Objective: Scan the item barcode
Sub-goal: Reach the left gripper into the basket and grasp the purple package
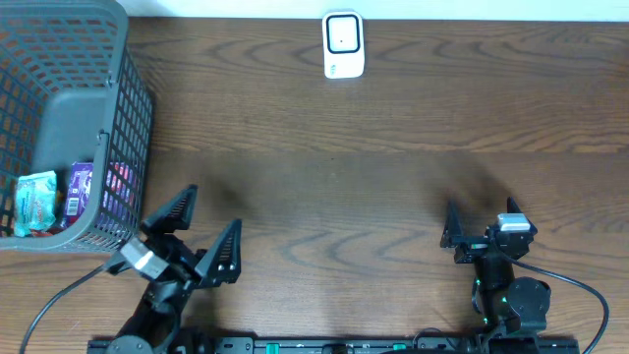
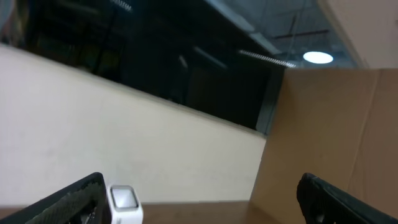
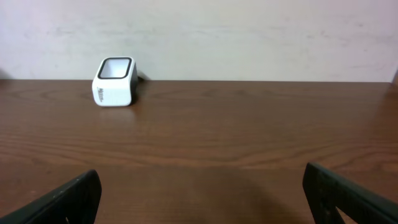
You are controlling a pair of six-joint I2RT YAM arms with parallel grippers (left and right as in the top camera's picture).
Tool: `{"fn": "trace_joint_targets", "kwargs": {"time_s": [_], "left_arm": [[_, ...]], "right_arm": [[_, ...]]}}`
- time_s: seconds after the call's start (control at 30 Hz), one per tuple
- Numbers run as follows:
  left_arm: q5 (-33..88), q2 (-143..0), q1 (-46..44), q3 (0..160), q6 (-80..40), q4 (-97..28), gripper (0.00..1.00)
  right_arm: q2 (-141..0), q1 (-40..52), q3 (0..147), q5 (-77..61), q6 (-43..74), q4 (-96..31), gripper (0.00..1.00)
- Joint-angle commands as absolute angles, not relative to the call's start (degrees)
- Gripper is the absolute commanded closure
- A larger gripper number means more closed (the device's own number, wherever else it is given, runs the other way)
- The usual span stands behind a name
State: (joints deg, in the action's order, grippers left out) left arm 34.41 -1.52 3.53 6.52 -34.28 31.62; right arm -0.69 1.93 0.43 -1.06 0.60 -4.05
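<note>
While the left arm moves | left end effector (image 1: 213, 207) spread, tilted upward; right end effector (image 1: 479, 206) spread, level

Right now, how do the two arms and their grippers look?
Both are black. The left gripper has wide, triangular, ribbed black fingers and a white band at the wrist. The right gripper carries a grey-white block, with green lights lower down. A black cable loops from each.

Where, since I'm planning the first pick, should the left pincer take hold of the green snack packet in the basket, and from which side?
Probably from above, since the basket is walled on every side. The green snack packet lies in the near corner beside a purple packet; pinch its end facing the bare floor, where there's room. The open left pincer is nearest.
</note>
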Motion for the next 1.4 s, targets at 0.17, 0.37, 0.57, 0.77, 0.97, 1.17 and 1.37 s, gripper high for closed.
{"fn": "trace_joint_targets", "kwargs": {"time_s": [0.17, 0.37, 0.57, 0.77, 0.97, 1.17, 1.37], "left_arm": [[31.00, -11.79, 3.31, 18.44, -29.93, 32.25, 0.02], [31.05, -24.40, 3.31, 29.69, -27.88, 32.25, 0.02], [31.07, -36.21, 3.31, 41.19, -27.88, 31.97, 0.02], [31.05, -47.16, 3.31, 55.35, -25.58, 22.20, 0.02], [30.98, -55.22, 3.31, 67.66, -20.86, 9.54, 0.02], [24.18, -60.66, 3.99, 76.55, -16.25, 1.34, 0.02], [12.03, -63.20, 7.46, 79.53, -11.73, -4.64, 0.02]], "right_arm": [[-0.49, 1.69, 0.30, -0.71, 0.78, -4.29, 0.01], [-0.49, 1.69, 0.30, -0.71, 0.80, -4.29, 0.01], [-0.49, 1.69, 0.30, -0.71, 0.78, -4.29, 0.01], [-0.49, 1.69, 0.30, -0.71, 0.78, -4.29, 0.01], [-0.49, 1.69, 0.30, -0.71, 0.78, -4.29, 0.01], [-0.49, 1.69, 0.30, -0.71, 0.78, -4.29, 0.01], [-0.49, 1.69, 0.30, -0.71, 0.78, -4.29, 0.01]]}}
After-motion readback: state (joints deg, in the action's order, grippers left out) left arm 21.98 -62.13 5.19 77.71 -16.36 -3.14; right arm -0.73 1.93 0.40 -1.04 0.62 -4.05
